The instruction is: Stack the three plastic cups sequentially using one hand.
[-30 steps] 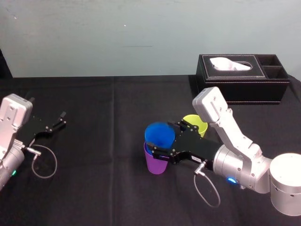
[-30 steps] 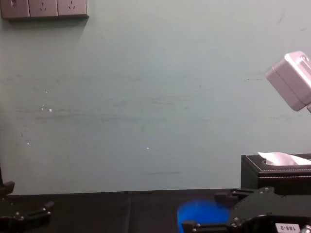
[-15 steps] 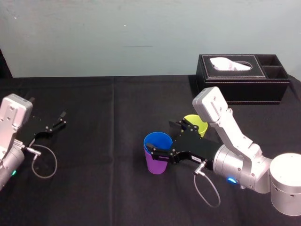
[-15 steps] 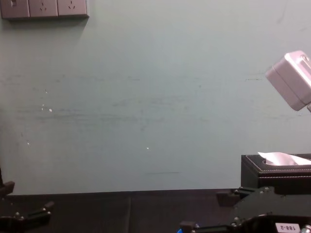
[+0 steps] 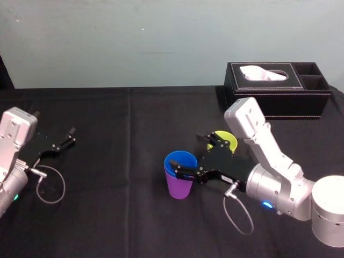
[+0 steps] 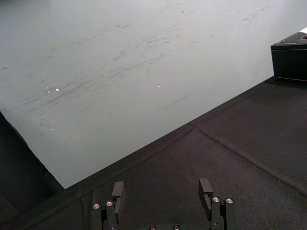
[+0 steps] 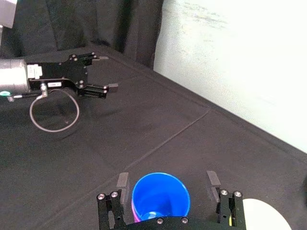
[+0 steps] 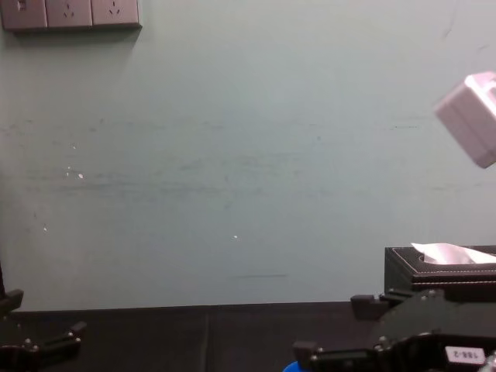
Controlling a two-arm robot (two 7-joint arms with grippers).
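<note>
Nesting upright, blue cup (image 5: 180, 162) in purple cup (image 5: 179, 188)

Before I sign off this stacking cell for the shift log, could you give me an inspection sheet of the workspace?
Surface: black cloth-covered table, creased, nothing spilled.
Job's things: blue plastic cup nested in purple plastic cup; lime yellow-green plastic cup stands apart, behind the right gripper.
Clutter: black tissue box, back right.
Grippers: right gripper open, fingers either side of the blue cup; left gripper open, parked at left.
Cables: thin looped cable at the left wrist, second loop at the right.
Surroundings: pale wall, wall sockets.
</note>
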